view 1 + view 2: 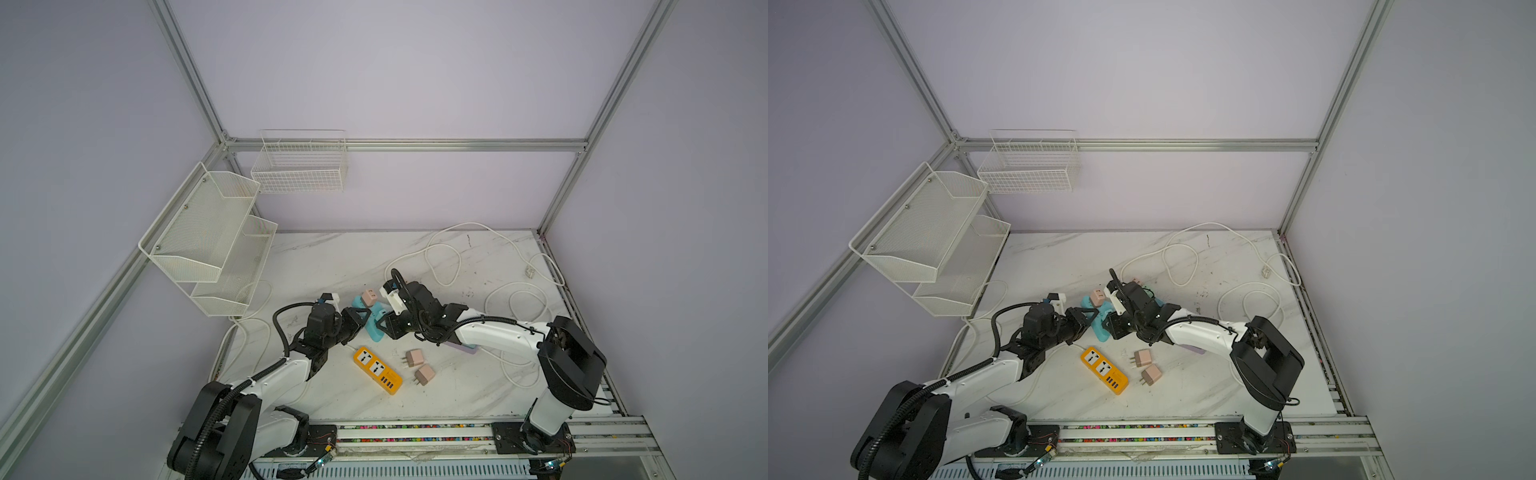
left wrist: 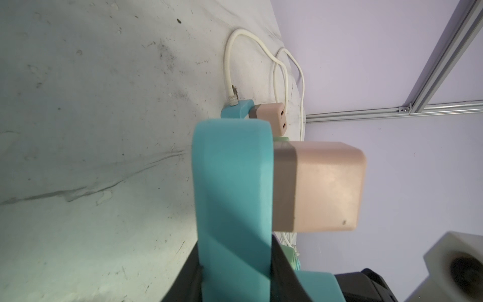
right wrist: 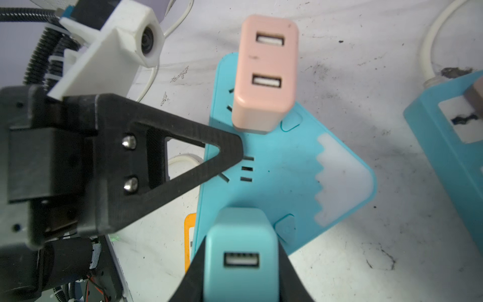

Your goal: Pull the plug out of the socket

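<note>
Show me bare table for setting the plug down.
Bare: the table between the shelf and the cables, and in front of the pink plugs. Crowded: the middle, where left gripper holds the teal strip, right gripper the teal plug.

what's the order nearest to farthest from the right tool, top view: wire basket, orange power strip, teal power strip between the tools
1. teal power strip, at the right tool
2. orange power strip, in front
3. wire basket, back wall

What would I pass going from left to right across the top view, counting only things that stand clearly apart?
Mesh shelf → orange power strip → two loose pink plugs → right arm's black shoulder. The cluster in the middle of the table overlaps, so it is left out.
</note>
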Robot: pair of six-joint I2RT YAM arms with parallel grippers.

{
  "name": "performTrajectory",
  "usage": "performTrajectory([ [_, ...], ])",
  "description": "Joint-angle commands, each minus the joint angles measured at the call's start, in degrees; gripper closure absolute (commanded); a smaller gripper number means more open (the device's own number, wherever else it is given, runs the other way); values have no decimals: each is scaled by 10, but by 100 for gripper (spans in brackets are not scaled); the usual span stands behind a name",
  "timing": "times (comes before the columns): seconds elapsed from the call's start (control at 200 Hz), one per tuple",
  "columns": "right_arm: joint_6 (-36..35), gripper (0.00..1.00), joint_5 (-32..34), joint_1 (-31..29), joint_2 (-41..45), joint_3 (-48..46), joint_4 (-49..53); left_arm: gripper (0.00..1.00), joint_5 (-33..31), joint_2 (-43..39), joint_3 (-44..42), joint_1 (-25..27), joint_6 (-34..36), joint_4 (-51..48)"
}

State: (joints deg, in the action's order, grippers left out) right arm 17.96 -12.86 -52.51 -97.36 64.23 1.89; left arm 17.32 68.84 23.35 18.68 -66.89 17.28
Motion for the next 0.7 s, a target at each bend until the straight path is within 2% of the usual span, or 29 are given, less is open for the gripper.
performTrajectory([
  [0.0,-7,100,23,-19,31,11,-39,100,-7,-4,-4,-3,35,-29],
  [0.08,-11,100,14,-21,31,5,-42,100,-8,-5,-3,-3,39,-35],
  [0.26,7,100,-13,21,59,-30,-77,100,-5,-2,-7,-3,44,-34],
  [0.425,22,100,-1,12,53,-15,-78,100,-5,2,-8,-3,41,-24],
  [0.555,3,100,21,-18,31,17,-52,100,-6,7,-5,-3,41,-19],
  [0.7,-7,100,15,2,46,0,-57,100,-6,8,-10,-3,44,-14],
])
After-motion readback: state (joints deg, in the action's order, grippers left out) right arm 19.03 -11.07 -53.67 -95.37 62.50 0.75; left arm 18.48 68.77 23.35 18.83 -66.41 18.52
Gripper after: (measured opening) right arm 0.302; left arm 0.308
